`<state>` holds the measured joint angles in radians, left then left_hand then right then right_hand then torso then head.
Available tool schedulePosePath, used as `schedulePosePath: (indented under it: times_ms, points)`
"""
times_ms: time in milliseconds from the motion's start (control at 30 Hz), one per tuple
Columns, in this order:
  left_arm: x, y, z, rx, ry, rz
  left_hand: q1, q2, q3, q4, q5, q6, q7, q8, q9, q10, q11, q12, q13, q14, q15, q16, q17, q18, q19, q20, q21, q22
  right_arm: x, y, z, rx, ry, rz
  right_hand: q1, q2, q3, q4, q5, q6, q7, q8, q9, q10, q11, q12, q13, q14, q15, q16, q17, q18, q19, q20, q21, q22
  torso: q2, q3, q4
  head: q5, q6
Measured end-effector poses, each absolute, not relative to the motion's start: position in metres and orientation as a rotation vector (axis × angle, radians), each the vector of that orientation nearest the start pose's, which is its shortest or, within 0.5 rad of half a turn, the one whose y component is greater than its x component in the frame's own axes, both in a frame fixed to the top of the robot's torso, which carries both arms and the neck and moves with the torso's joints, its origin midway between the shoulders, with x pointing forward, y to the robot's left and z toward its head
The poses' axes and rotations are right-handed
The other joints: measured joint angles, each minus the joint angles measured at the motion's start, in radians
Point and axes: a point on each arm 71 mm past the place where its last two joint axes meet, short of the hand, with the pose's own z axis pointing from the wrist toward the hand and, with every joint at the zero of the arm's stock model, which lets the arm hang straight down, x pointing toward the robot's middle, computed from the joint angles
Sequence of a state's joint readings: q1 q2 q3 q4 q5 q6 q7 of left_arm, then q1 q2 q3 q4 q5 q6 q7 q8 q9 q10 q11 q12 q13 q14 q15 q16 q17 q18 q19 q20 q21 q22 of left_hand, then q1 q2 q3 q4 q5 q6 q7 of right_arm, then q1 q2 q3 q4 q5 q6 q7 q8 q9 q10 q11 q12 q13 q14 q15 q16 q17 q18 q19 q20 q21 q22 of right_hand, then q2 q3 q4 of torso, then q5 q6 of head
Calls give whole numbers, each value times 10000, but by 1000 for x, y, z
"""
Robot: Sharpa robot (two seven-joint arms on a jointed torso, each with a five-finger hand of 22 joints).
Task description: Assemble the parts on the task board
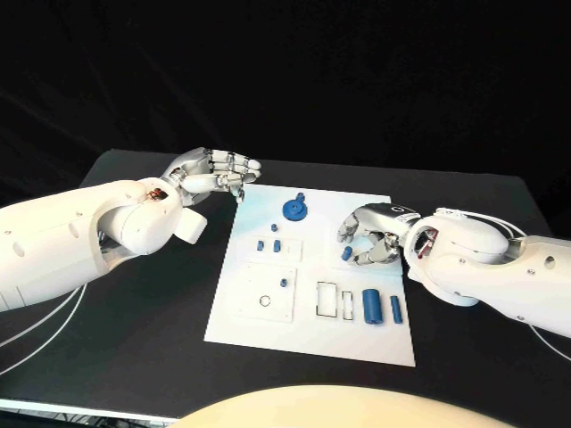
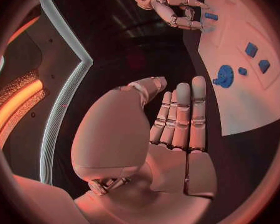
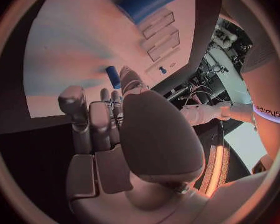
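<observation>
Over task board (image 1: 314, 314), right hand (image 1: 369, 234).

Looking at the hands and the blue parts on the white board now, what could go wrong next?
The right hand hovers close over a small blue peg; its fingers may knock it away instead of pinching it. Two blue cylinders lie loose near the task board edge and could roll if the board gets nudged.
</observation>
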<state>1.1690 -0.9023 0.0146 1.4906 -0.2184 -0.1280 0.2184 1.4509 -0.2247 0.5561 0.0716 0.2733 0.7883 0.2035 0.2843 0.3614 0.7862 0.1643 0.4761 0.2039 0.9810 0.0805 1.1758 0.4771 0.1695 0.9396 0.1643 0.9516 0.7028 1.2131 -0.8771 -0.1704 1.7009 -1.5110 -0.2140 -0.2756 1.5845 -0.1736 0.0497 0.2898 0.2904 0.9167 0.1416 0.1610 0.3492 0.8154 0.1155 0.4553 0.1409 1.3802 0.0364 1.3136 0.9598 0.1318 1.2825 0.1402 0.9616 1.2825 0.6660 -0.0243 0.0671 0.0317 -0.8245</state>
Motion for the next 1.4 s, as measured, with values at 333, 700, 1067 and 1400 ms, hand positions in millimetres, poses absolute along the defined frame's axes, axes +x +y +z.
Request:
schedulePosePath:
  times_ms: [333,700,1067,1400]
  points:
    - [490,236,-184,-9586,16691,-14814,-40,40,0,0,0,-35,-35,0,7,0,0,0,11,0,0,0,-12,1,0,0,0,0,431,-169,-221,-2607,18730,5915,-232,164,1951,7,-1,693,53,-26,-136,1408,-202,-193,-634,580,-259,192,408,-165,664,-294,1106,257,1,4,-3,3,11]
    - [490,236,-185,-9581,16800,-14817,-40,40,0,0,0,-35,-35,23,9,-2,2,60,10,0,0,0,-11,1,0,0,0,0,433,-168,-223,-2575,18701,5859,-694,-546,4120,-163,-2,999,68,-26,-93,1979,-263,-941,-770,616,-295,191,343,-164,714,-345,1170,255,4,13,-7,-7,-5]
    - [490,235,-185,-9582,16876,-14801,-92,92,0,0,0,-35,-35,52,7,-73,2,60,9,0,0,40,-22,1,-35,35,0,0,432,-167,-226,-2618,18720,5818,-921,-766,4450,-322,-40,1032,104,-26,-54,1729,-110,-1196,-766,415,-169,-45,-183,-164,476,-220,627,254,3,7,-9,-29,-13]
    - [490,236,-185,-9568,16914,-14774,-92,92,-30,31,0,-72,2,51,7,-73,2,111,7,0,0,40,-22,0,-35,35,0,0,432,-168,-226,-2634,18711,5757,-955,-800,4501,-374,-40,1032,104,-26,-45,1703,-136,-1196,-766,415,-169,-45,-204,-164,476,-220,626,252,-1,2,-7,-35,-15]
